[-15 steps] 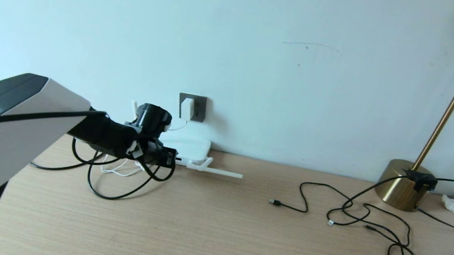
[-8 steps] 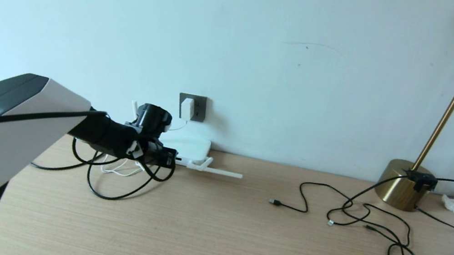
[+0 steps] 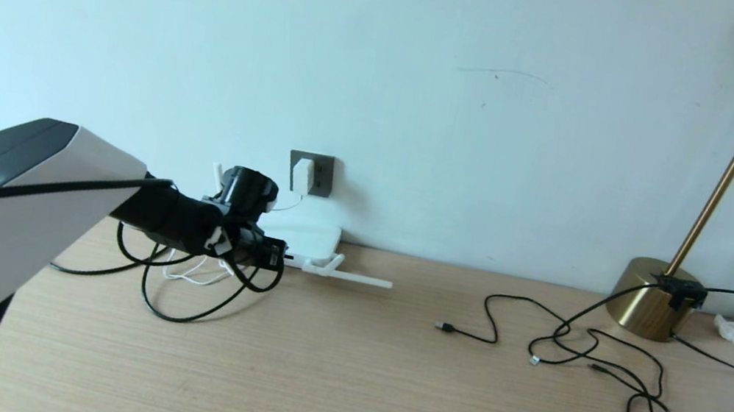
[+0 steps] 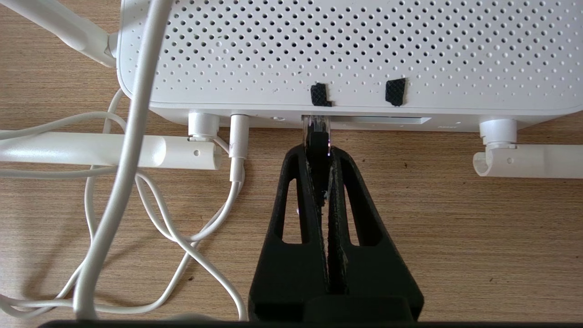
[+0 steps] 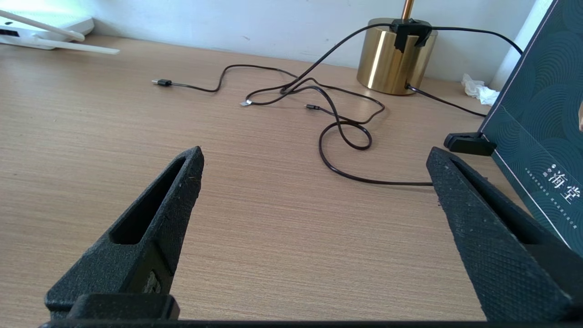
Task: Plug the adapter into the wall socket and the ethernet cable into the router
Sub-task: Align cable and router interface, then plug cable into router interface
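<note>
- Two jobs made up the task; one looked finished, with the adapter seated in the wall socket at 12 o'clock from the router.
- Left hand was clamped on the ethernet cable, its clear plug at the router's port edge; whether it had fully clicked in could not be told.
- Right hand hung wide open over the table, idle.
- One router, one adapter, one socket; three antennas showed in the left wrist view.
</note>
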Controlling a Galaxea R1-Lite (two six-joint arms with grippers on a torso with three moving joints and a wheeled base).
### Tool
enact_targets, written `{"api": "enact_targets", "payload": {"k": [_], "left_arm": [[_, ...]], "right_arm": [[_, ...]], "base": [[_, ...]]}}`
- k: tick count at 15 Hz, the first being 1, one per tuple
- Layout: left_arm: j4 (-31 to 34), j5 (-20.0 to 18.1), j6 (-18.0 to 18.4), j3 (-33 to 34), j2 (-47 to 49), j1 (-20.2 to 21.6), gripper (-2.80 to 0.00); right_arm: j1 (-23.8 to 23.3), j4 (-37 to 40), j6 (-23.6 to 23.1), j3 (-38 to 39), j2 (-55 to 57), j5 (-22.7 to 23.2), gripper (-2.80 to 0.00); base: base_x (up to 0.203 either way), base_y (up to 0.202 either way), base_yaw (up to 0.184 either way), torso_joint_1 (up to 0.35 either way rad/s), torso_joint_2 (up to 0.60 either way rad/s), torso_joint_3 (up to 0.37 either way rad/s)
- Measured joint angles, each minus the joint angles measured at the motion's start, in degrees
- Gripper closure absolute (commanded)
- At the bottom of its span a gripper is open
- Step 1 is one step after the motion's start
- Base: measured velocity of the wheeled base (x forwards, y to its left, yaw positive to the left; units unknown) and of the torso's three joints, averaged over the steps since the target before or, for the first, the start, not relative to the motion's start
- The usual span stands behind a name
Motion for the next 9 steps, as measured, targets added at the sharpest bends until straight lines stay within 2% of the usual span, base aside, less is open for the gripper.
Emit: {"api": "enact_targets", "payload": {"k": [9], "left_arm": [[-0.10,0.00,-0.04,0.04,0.28,0.00,0.00]], "right_arm": [[0.00,0.02,0.01,0.00,0.00,0.00,-2.80]], "base": [[0.000,0.000,0.000,0.000,0.00,0.000]]}}
